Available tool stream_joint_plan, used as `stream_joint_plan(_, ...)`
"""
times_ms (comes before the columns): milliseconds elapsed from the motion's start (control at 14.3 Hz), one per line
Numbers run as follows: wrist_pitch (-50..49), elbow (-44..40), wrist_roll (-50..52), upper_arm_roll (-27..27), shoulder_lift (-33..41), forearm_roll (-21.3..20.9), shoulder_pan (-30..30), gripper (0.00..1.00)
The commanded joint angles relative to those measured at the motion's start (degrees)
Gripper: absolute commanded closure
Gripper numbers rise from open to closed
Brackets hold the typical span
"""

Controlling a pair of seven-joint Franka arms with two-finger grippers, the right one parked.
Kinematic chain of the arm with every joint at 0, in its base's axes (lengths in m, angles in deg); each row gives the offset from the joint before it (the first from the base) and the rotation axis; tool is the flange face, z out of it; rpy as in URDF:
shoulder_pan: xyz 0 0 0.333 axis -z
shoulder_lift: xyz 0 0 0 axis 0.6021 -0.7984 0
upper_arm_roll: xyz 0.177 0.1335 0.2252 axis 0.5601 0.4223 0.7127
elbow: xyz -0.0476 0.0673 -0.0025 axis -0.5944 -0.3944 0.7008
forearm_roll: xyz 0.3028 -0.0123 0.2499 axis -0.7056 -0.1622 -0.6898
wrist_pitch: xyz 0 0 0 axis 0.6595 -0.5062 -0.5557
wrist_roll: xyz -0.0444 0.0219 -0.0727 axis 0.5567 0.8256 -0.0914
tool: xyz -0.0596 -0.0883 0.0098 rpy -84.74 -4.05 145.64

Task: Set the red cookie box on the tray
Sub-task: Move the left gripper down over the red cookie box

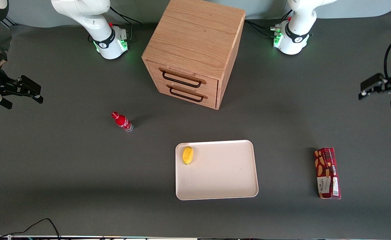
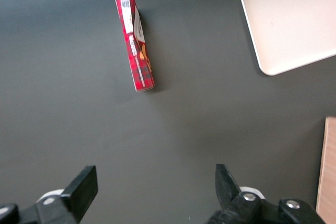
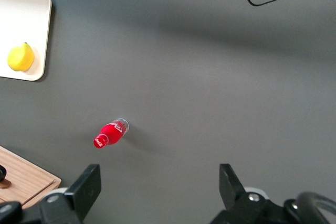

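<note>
The red cookie box (image 1: 327,173) stands on its long narrow side on the dark table toward the working arm's end, apart from the tray and a good way off from it sideways. It also shows in the left wrist view as a slim plaid box (image 2: 135,43). The cream-white tray (image 1: 222,176) sits mid-table, nearer the front camera than the drawer cabinet; one of its corners (image 2: 294,19) shows to the wrist camera. My left gripper (image 1: 365,90) hangs well above the table, farther from the front camera than the box. It is open (image 2: 155,179) with nothing between its fingers.
A yellow lemon (image 1: 187,155) rests in one corner of the tray. A wooden two-drawer cabinet (image 1: 192,50) stands mid-table, farther from the front camera than the tray. A small red bottle (image 1: 122,121) lies toward the parked arm's end.
</note>
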Motion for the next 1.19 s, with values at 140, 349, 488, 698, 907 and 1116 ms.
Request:
stream_joint_plan(140,8.45,-13.3,10.62,-0.36,-19.62,-6.33,2.04,0.0)
stream_joint_plan(349,17.6,-13.3,16.8,-0.36,-25.78,-10.81,3.62,0.0)
stream_joint_plan(488,23.05,-13.21,18.13,-0.36,-29.56,-12.93,4.15,0.0)
stream_joint_plan(698,32.36,-12.77,18.13,-0.27,-35.19,-15.48,4.15,0.0)
stream_joint_plan(907,36.95,-12.42,18.39,-0.1,-39.41,-16.89,4.15,0.0)
stream_joint_plan(1116,40.29,-10.66,18.92,-0.01,-41.35,-19.09,3.98,0.0)
